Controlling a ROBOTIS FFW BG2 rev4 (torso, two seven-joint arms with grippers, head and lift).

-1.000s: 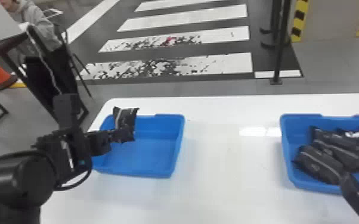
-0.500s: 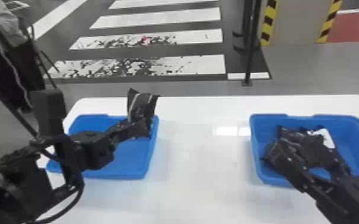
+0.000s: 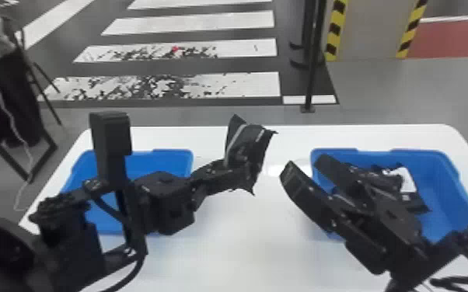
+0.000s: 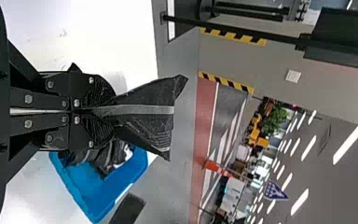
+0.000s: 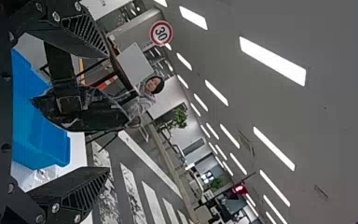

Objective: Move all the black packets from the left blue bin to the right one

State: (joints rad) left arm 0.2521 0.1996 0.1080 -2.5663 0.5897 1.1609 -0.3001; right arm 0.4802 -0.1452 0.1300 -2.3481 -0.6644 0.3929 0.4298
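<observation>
Over the counter (image 3: 237,248), your left tool (image 3: 241,171) has carried its pinched black packet (image 3: 250,145) beyond the left blue bin (image 3: 167,161) toward your wide-open right tool (image 3: 305,165), suggesting a handover before the right bin (image 3: 431,157).

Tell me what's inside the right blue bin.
The right blue bin holds black packets, with something white among them. The right gripper covers part of the pile, so I cannot count them.
</observation>
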